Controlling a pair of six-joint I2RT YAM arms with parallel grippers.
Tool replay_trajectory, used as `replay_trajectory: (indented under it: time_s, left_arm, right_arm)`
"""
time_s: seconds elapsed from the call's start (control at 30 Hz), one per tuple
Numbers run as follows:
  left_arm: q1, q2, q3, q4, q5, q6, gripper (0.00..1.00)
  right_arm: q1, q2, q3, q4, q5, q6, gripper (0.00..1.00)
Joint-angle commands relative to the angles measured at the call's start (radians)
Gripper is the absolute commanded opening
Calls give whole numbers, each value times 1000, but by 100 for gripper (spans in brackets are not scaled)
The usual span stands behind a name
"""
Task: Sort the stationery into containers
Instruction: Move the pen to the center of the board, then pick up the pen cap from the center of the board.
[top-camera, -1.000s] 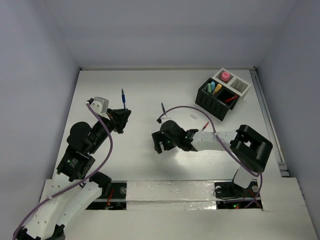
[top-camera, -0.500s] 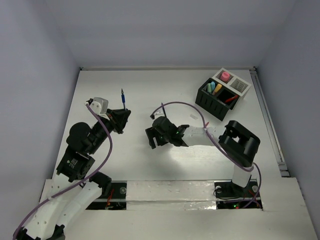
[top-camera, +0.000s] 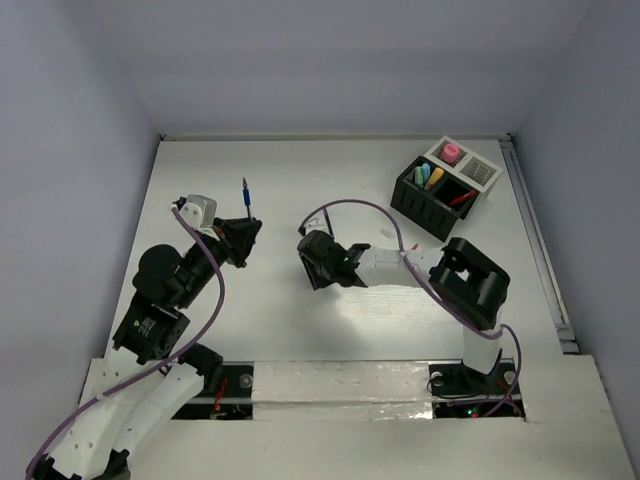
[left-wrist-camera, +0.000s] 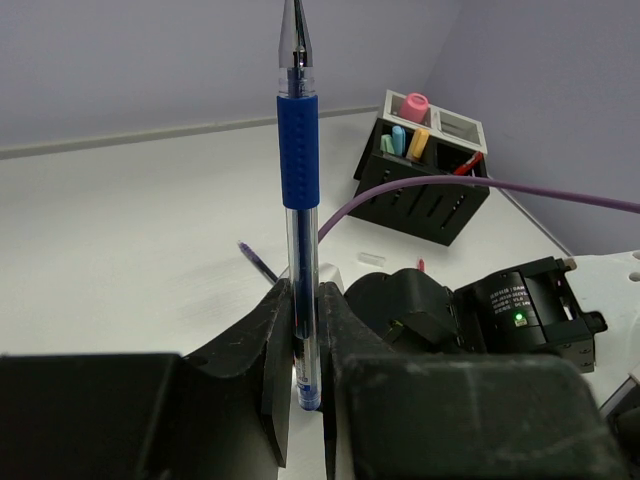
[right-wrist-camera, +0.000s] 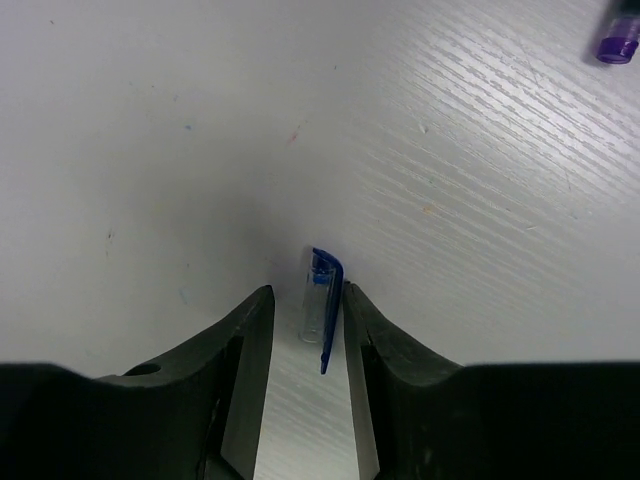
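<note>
My left gripper (top-camera: 245, 226) (left-wrist-camera: 305, 292) is shut on a dark blue pen (left-wrist-camera: 298, 150) (top-camera: 245, 192), held upright with its tip up. My right gripper (top-camera: 312, 264) (right-wrist-camera: 307, 292) is low over the table at mid-centre, jaws narrowed around a clear pen cap with a blue clip (right-wrist-camera: 318, 300). One finger touches the clip and a gap remains on the other side. The black organizer (top-camera: 425, 207) (left-wrist-camera: 420, 205) and its white section (top-camera: 482, 172) stand at the far right. They hold teal and orange markers (top-camera: 428, 177), a red pen (top-camera: 462, 198) and a pink-capped bottle (top-camera: 451, 152).
A thin dark pen (left-wrist-camera: 258, 265) lies on the table beyond my right gripper. Its purple end (right-wrist-camera: 617, 43) shows at the top right of the right wrist view. A small clear piece (left-wrist-camera: 371, 259) and a red tip (left-wrist-camera: 421, 265) lie near the right arm. A purple cable (top-camera: 350, 208) arches over it.
My right gripper has slid slightly farther across the table, and its jaws have narrowed around the pen cap. The left gripper and its pen have not moved.
</note>
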Motion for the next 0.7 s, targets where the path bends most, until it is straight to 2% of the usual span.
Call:
replay_trajectory:
  time_s: [0.0, 0.13, 0.17, 0.2, 0.3, 0.37, 0.5, 0.67]
  left_arm:
    - [4, -7, -2, 48, 20, 4, 0]
    - [4, -4, -3, 50, 25, 0, 0]
    - [4, -4, -3, 51, 27, -5, 0]
    - [4, -3, -3, 51, 27, -8, 0]
    - [4, 6, -5, 58, 39, -26, 0]
    - [4, 14, -9, 70, 60, -43, 0]
    - [4, 31, -20, 96, 109, -103, 0]
    - [4, 33, -86, 226, 223, -196, 0]
  right_arm:
    - [-1, 24, 22, -96, 43, -4, 38]
    - [-1, 42, 39, -118, 36, -14, 26]
    - [-1, 52, 43, -123, 35, -15, 20]
    - [-1, 52, 45, -127, 38, -18, 20]
    - [-1, 61, 54, -132, 46, -34, 0]
    - [-1, 52, 45, -121, 49, -37, 0]
    - [-24, -81, -53, 26, 12, -25, 0]
    - [-73, -385, -208, 205, -19, 0, 0]
